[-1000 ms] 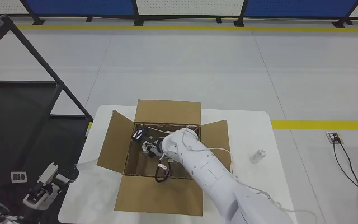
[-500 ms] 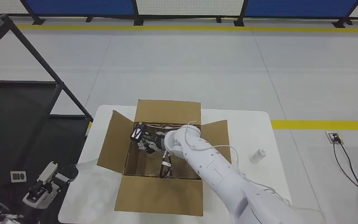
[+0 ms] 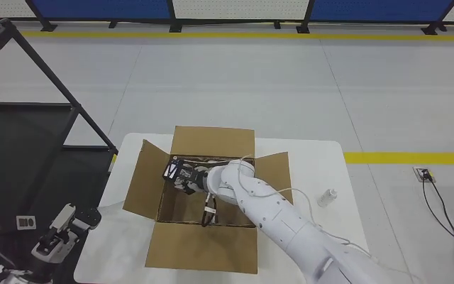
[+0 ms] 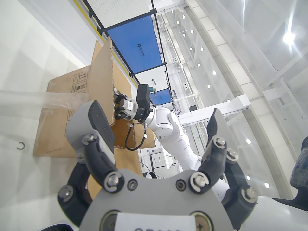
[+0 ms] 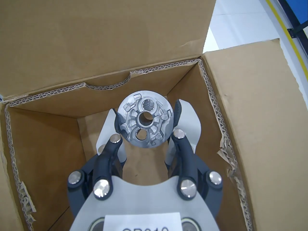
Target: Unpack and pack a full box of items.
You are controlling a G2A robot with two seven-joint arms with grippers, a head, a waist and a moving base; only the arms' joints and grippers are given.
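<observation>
An open cardboard box [image 3: 213, 139] stands on the white table [image 3: 312, 160] with its flaps spread. My right gripper [image 3: 182, 180] is inside the box near its far left corner, shut on a grey cast metal disc [image 5: 145, 122] with a centre hole. In the right wrist view the right gripper [image 5: 147, 115] holds the disc by its rim above the bare box floor [image 5: 144, 169], with the box wall [image 5: 96, 37] behind. My left gripper [image 3: 71, 221] hangs off the table's near left corner. Seen in its own wrist view, the left gripper [image 4: 156, 111] is open with nothing between its fingers, facing the box [image 4: 79, 85].
A small clear bottle [image 3: 326, 197] stands on the table to the right of the box. A small metal clip ring [image 4: 21, 145] lies on the table beside the box. A black frame [image 3: 64, 106] stands left of the table.
The right gripper has moved with the disc toward the far left corner of the box. The left arm has shifted slightly.
</observation>
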